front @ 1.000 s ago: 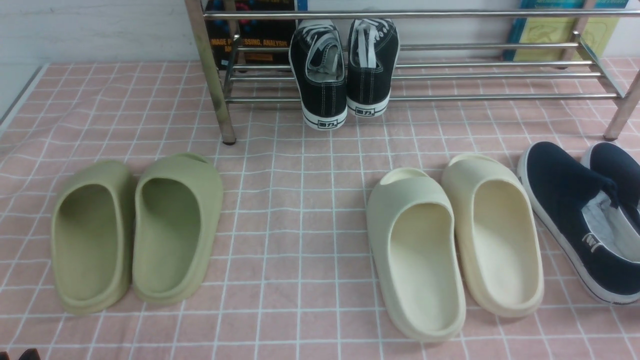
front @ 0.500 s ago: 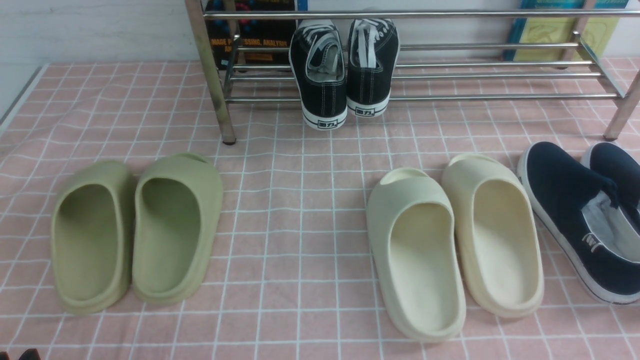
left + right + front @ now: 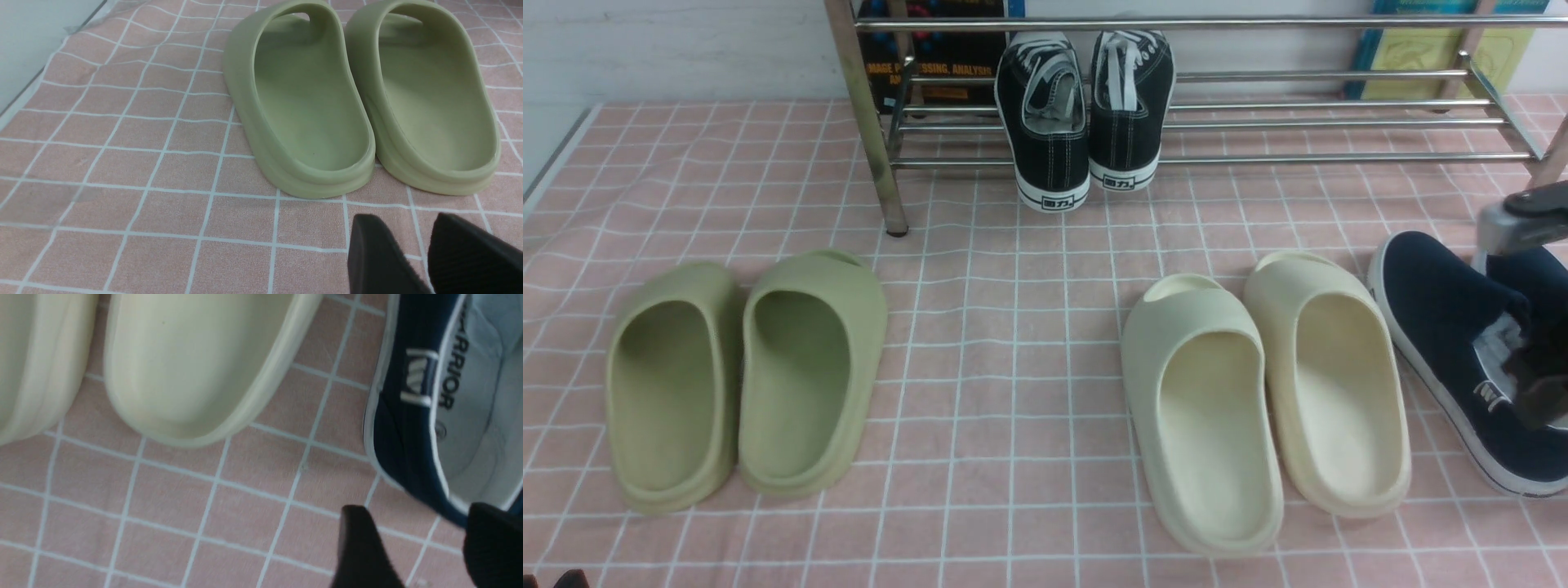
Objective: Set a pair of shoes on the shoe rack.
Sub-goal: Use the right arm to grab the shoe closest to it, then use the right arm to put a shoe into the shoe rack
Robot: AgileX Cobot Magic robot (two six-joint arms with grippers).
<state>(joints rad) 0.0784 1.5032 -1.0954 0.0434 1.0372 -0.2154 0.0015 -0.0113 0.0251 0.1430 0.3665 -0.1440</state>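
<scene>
Not yet on the chrome shoe rack [image 3: 1258, 158]: navy slip-on shoes [image 3: 1445, 327], side by side on the pink checked table [image 3: 1013, 327] at its far right, toes toward the rack's right leg, partly cut off by the front view's edge. Just to their left, cream foam slides [image 3: 1201, 408]; well apart at the left, green foam slides [image 3: 800, 367]. On the rack's lower bars, left of centre, black lace-up sneakers [image 3: 1045, 147], heels outward. Above the navy pair, blurred in the front view, right gripper [image 3: 416, 531], fingers [image 3: 359, 551] about half open with nothing gripped, the heel of one navy shoe showing in the gap between them. Low over the cloth near the green slides' heels, left gripper [image 3: 408, 245], fingers [image 3: 380, 261] only narrowly parted, nothing between them.
</scene>
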